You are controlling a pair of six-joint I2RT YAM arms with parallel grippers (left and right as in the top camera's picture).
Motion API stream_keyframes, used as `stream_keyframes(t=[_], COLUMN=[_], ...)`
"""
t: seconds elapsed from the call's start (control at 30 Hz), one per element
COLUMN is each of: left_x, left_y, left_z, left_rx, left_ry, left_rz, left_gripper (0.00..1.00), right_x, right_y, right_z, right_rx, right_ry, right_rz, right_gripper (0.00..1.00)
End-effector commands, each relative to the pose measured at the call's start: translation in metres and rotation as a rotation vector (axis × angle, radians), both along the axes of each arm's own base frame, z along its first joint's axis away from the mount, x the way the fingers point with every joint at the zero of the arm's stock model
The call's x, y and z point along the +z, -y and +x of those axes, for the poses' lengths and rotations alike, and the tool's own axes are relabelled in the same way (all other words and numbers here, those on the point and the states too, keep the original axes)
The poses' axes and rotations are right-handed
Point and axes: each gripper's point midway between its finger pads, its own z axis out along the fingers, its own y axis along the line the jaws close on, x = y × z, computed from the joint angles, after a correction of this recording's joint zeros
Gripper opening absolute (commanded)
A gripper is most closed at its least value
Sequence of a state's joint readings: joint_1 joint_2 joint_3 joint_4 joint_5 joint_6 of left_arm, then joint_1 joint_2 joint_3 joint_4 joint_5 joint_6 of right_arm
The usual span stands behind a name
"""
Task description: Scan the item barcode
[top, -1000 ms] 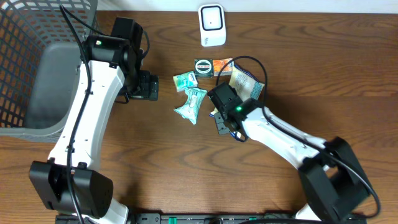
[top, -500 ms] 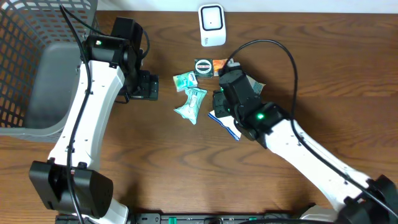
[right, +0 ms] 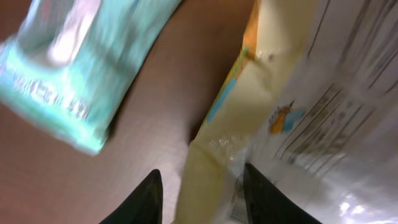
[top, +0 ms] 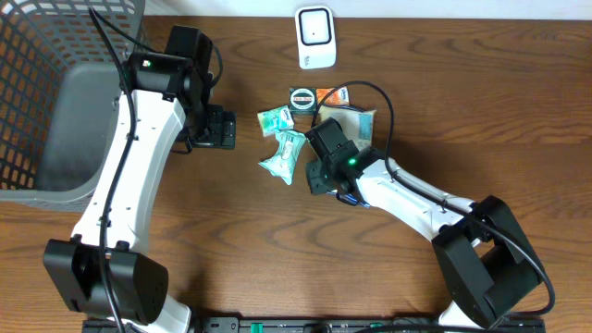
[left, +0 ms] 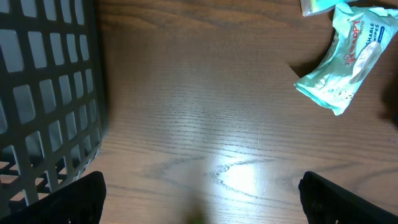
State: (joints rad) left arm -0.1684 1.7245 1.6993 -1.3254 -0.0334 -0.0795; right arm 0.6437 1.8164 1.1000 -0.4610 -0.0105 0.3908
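Left end effector (left: pixel 200 183): fingers spread wide, nothing between them; it hangs over bare surface (top: pixel 231 240) just right of the basket.
Right end effector (right: pixel 202 177): the two dark fingertips stand on either side of the folded edge of the cream bag. Whether they press on it cannot be told; the wrist view is blurred.
Cream bag (top: pixel 356 120): the item under handling. It lies right of centre on the surface, partly under the right arm's wrist, with a blue-trimmed edge showing below the wrist in the overhead view. In the right wrist view its face carries orange and blue print and rows of fine black text.
White scanner (top: pixel 315 37): at the far edge of the surface, well apart from the bag, with the other goods between them.
Large wipes pack (top: pixel 285 154): teal, lying just left of the right end effector and apart from the left arm.
Small teal pack (top: pixel 275 118): just above the large wipes pack.
Square dark green pack: between the scanner and the packs, touching or very near the orange packet (top: pixel 331 95); which cannot be told.
Basket (top: pixel 37 55): grey mesh, at the far left corner.
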Motion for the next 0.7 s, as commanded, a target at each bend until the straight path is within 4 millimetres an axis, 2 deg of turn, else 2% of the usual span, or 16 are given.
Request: stream_keyframes(t=[0.0, 0.17, 0.37, 0.53, 0.67], left_x=[-0.001, -0.001, -0.001, -0.001, -0.001], left_y=[-0.004, -0.004, -0.004, -0.004, -0.004], left_z=[0.000, 0.000, 0.000, 0.000, 0.000], left_rx=[0.017, 0.017, 0.017, 0.017, 0.017], left_ry=[-0.003, -0.003, -0.003, -0.003, -0.003], left_rz=[0.015, 0.015, 0.015, 0.015, 0.015], left_gripper=[0.98, 0.98, 0.98, 0.98, 0.98], right_x=[0.010, 0.019, 0.028, 0.057, 0.090], right_y=[-0.023, -0.030, -0.022, -0.018, -0.010], right_z=[-0.028, -0.049, -0.069, -0.074, -0.064], right_rx=[0.071, 0.144, 0.149, 0.173, 0.160], right_ry=[-0.129, -0.206, -0.277, -0.229, -0.107], right_rz=[0.146, 0.202, 0.202, 0.222, 0.241], right_gripper=[0.37, 0.38, 0.39, 0.41, 0.42])
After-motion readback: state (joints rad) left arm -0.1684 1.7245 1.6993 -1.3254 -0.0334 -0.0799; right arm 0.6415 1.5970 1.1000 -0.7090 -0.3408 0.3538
